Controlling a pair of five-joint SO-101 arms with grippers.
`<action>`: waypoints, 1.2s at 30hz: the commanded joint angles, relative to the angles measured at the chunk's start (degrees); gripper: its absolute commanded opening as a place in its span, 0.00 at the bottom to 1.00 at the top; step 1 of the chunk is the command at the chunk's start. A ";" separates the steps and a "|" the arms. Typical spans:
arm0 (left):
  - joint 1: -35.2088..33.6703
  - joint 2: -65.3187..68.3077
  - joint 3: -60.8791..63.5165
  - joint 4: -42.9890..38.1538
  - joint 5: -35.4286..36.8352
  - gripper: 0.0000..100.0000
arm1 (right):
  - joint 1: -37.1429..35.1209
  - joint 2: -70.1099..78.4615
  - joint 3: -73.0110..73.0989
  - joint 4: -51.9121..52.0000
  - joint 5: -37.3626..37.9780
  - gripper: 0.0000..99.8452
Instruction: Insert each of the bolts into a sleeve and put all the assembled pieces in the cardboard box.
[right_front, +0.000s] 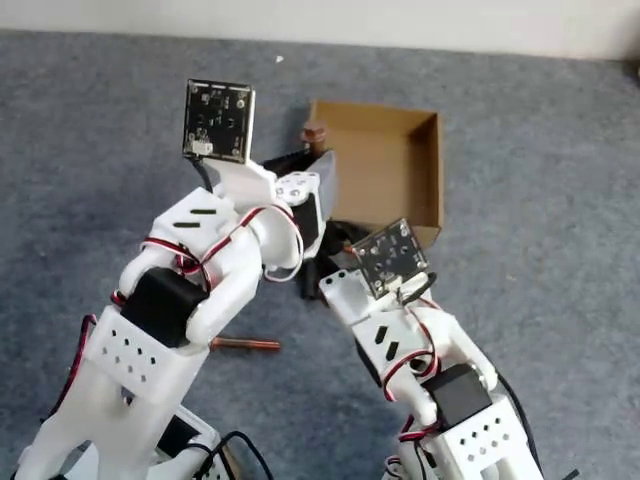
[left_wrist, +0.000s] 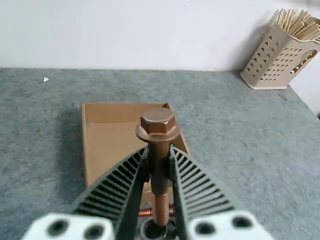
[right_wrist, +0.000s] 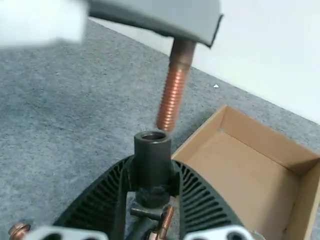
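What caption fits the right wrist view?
Right gripper holds a dark sleeve upright, a copper bolt poised thread-first over its opening, cardboard box beside.

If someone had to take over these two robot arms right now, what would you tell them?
Left gripper shut on the copper hex-head bolt, thread down.
Right gripper shut on the dark cylindrical sleeve, upright; bolt tip just above its opening, not in.
Brown cardboard box: nothing visible inside.
Another copper bolt lies on the grey carpet.
Left: insert, box, repeat.
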 joint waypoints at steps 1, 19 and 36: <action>1.10 -1.36 -0.22 0.79 0.62 0.00 | -0.57 -1.19 -0.92 -2.07 0.53 0.01; 1.27 -1.36 5.23 0.79 0.88 0.00 | 0.31 -1.27 -0.92 -2.07 0.53 0.01; 4.79 -1.45 3.38 0.88 8.44 0.00 | 5.49 -1.27 -1.01 -9.80 -3.08 0.01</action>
